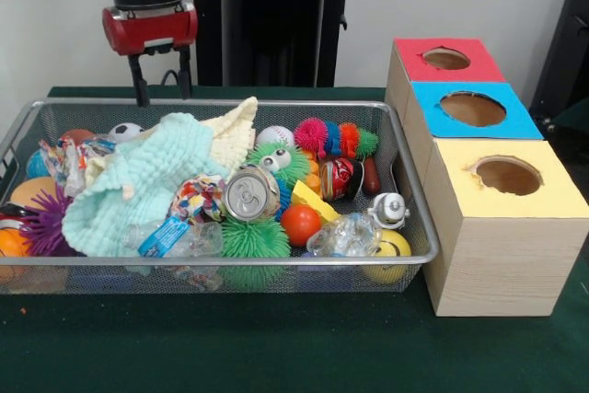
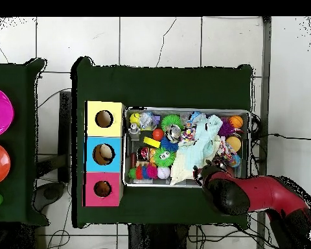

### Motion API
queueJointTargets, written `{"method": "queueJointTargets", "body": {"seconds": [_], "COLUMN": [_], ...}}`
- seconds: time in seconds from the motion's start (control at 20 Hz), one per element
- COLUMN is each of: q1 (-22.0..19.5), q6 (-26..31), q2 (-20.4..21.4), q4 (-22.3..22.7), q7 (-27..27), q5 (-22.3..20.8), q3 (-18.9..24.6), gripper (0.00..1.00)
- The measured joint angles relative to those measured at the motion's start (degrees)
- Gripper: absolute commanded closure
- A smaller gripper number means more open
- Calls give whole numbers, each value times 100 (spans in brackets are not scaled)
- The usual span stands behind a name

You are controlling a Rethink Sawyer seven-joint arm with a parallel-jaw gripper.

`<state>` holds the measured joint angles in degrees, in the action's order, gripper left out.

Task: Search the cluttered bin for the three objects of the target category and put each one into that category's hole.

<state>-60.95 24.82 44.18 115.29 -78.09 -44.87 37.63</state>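
Note:
The silver wire-mesh bin (image 1: 221, 261) is full of mixed toys; it also shows in the overhead view (image 2: 184, 109). No yellow, brown or tiger-striped plush animal shows in it. The red-topped hole (image 1: 446, 58) is on the farthest wooden box, to the right of the bin, and something brownish shows inside it from overhead (image 2: 102, 189). My gripper (image 1: 165, 98) hangs open and empty just above the bin's far rim, at its left end. In the overhead view my red arm (image 2: 249, 194) covers the gripper.
A pale green knitted cloth (image 1: 138, 177) and a cream cloth (image 1: 235, 131) cover the bin's left middle. Around them lie a drink can (image 1: 250, 192), a rope toy (image 1: 198, 198), spiky balls (image 1: 253, 238) and a plastic bottle (image 1: 345, 235). The blue-topped (image 1: 472, 109) hole adjoins the red one, and the yellow-topped hole adjoins the blue one.

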Motion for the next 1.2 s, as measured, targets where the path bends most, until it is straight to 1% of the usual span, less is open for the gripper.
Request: {"method": "queueJointTargets", "body": {"seconds": [0.3, 0.5, 0.75, 0.9, 1.2], "q1": [80, 239, 328, 333, 326], "q6": [-105, -418, -746, -918, -1093], "q2": [-236, -802, -1369, -1608, -1733], "q4": [-75, -316, -539, -623, -713], "q7": [0, 0, 0, 0, 0], "q5": [-60, -277, -509, -580, -587], "q3": [-39, -79, -84, -88, -88], "gripper": [0, 0, 0, 0, 0]}}
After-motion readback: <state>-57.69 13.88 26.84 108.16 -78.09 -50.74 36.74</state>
